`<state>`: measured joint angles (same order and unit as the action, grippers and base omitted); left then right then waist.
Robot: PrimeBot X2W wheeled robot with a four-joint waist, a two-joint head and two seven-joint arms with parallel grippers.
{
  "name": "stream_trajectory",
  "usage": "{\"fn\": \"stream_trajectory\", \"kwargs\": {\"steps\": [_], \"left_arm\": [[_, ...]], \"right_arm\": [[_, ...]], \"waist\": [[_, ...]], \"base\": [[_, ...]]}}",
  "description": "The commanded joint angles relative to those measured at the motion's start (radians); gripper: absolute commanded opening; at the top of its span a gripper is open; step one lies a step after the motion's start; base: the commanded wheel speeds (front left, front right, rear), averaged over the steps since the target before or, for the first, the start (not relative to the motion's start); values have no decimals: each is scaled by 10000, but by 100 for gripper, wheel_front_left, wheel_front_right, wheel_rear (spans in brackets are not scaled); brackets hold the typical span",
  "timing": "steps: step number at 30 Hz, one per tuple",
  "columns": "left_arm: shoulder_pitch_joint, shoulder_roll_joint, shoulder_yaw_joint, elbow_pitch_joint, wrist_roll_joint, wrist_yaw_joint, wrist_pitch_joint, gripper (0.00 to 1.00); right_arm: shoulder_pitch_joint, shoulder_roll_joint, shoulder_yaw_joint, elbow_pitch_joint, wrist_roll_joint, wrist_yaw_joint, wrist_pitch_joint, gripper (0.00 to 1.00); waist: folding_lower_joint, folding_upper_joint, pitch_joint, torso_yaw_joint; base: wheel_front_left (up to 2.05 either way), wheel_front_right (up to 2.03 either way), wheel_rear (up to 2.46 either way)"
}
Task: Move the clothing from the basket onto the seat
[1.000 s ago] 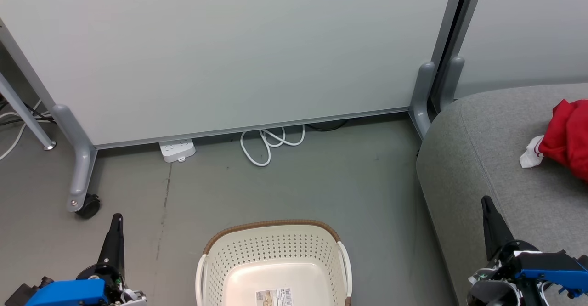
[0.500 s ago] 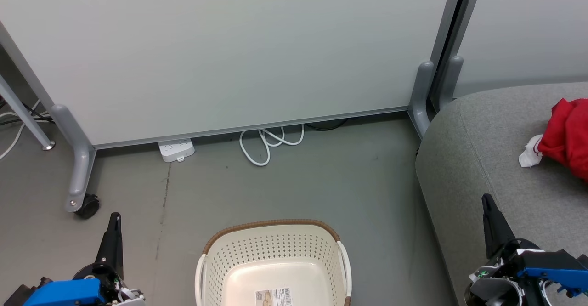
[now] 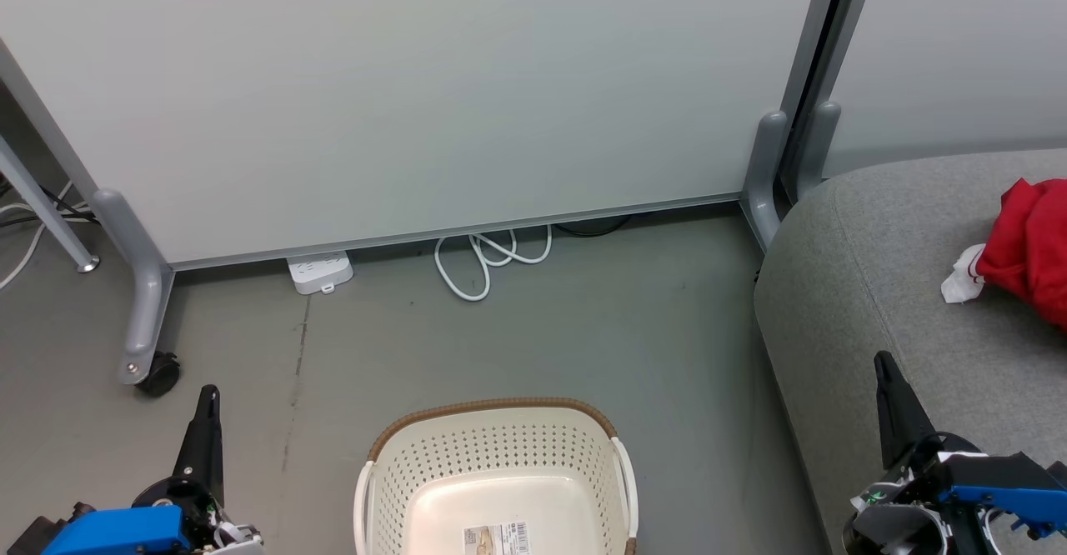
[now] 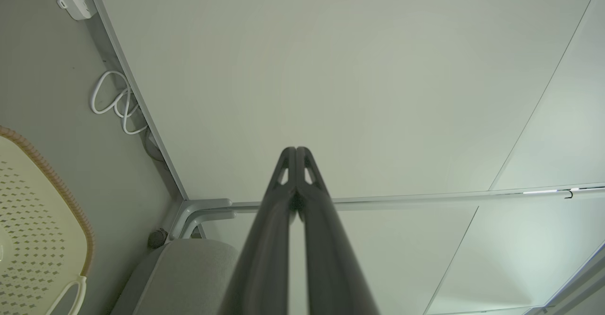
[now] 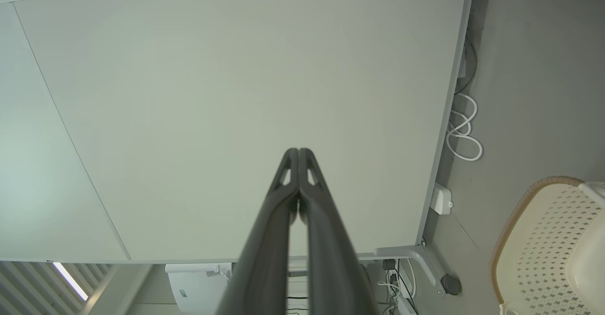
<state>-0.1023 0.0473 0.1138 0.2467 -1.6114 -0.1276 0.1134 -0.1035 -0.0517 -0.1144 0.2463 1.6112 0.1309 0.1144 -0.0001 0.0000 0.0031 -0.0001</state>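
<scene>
Nearest, the basket (image 3: 492, 406) sits low in the head view, its pale bottom showing with a barcode sticker (image 3: 498, 538) on it. To the basket's left, the left gripper (image 3: 212, 395) points up over the floor (image 3: 542, 338). Its wrist view shows both dark fingers (image 4: 267, 225) pressed together to the tip, with nothing between them. To the basket's right and well apart from it, the right gripper (image 3: 882, 363) rises in front of the near part of the seat (image 3: 867, 305). Its fingers (image 5: 326, 239) likewise meet, closed on nothing. The seat stands right of the basket with a strip of floor between them. Farther right of the basket and beyond it, the clothing (image 3: 1029, 238) lies bunched on the seat's top, with a bit of white fabric at its left side. Its right part is cut off by the frame. Beyond the basket, a looped white cable (image 3: 488, 259) and a white power strip (image 3: 320, 272) lie at the foot of a pale partition panel (image 3: 417, 97). The panel's caster wheel (image 3: 158, 374) stands off to the basket's far left.
</scene>
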Motion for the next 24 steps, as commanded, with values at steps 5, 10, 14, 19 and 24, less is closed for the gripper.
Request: {"fn": "stream_trajectory", "kwargs": {"steps": [5,10,14,19,24], "left_arm": [[-122,55,30,-28,-28,-62,50,0],[-122,55,29,-28,-29,-62,49,0],[-122,55,29,-27,-29,-62,49,0],[-122,55,29,-27,-29,-62,49,0],[-121,55,28,-27,-29,-62,49,0]], "right_arm": [[-102,30,-10,-32,31,-3,33,0],[-101,30,-10,-32,31,-3,32,0],[-101,30,-11,-32,32,-3,32,0],[-101,29,-11,-32,32,-3,32,0],[-101,29,-10,-32,32,-3,31,0]], "waist": [[1,0,0,1],[1,0,0,1],[1,0,0,1],[1,0,0,1],[1,0,0,1]], "base": [[0,0,0],[0,0,0],[0,0,0],[0,0,0],[0,0,0]]}}
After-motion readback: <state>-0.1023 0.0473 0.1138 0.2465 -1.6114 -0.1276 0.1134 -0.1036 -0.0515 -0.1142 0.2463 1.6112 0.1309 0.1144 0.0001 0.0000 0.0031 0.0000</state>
